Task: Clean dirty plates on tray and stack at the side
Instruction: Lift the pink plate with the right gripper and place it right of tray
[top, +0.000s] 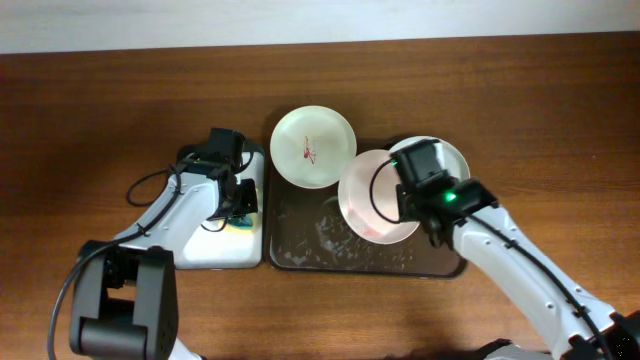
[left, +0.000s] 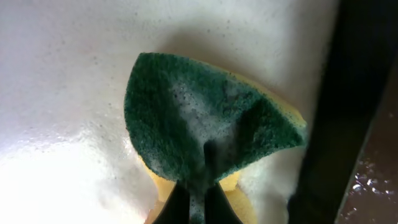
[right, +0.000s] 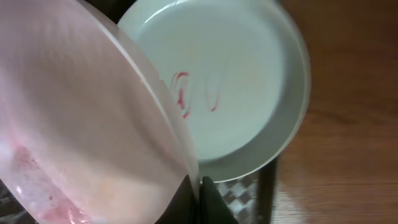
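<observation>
My right gripper (top: 408, 208) (right: 199, 190) is shut on the rim of a white plate (top: 365, 195) (right: 81, 124) and holds it tilted above the dark tray (top: 310, 248). The plate has a pinkish smear low on its face. A pale mint-green plate (top: 456, 160) (right: 249, 74) with red squiggles lies at the tray's right end, partly under the held plate. A second white plate (top: 312, 147) with a red stain rests on the tray's far left corner. My left gripper (top: 240, 198) (left: 198, 200) is shut on a soapy green-and-yellow sponge (left: 205, 118).
The sponge sits over a smaller white-bottomed, black-rimmed tray (top: 205, 245) (left: 62, 62) left of the dark tray. The dark tray's floor is wet and foamy. Brown wooden table (top: 90, 120) lies all around; the left arm's cable loops at the left.
</observation>
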